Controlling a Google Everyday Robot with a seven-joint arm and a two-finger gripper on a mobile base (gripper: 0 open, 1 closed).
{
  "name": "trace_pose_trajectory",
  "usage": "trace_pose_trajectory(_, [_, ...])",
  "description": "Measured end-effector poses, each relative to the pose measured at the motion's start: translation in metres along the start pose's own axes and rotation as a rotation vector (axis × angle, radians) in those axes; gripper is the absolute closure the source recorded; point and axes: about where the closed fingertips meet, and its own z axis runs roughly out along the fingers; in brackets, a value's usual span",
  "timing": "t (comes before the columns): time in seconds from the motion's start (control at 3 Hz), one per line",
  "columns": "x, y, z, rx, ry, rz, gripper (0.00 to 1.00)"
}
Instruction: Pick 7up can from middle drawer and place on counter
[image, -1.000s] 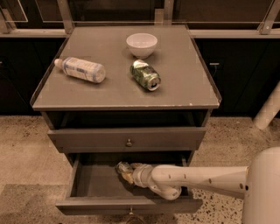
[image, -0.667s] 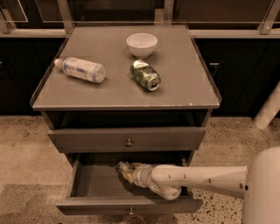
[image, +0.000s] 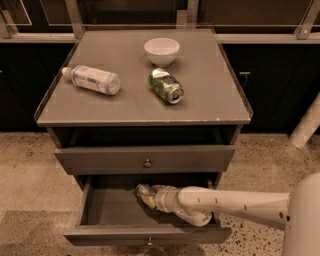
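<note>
Counter: grey cabinet top with a pale, chipped front edge.
White bowl: upright, near the middle of the back edge.
Plastic bottle: lying on its side toward the left edge.
Dented green can: on its side, mid-counter, just in front of the bowl.
Upper drawer: shut, below the front edge.
Middle drawer: pulled open beneath it.
Arm: white, reaching in from the right.
Gripper: inside that open drawer, near its centre; clenched or released cannot be told.
7up can: in the open drawer at the gripper's tip, mostly hidden; whether it is grasped is unclear.
</note>
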Motion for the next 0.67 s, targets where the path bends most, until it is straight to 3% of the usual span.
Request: trace_pose_trajectory(0.67, [0.013, -0.051, -0.048, -0.035, 0.016, 0.076, 1.00])
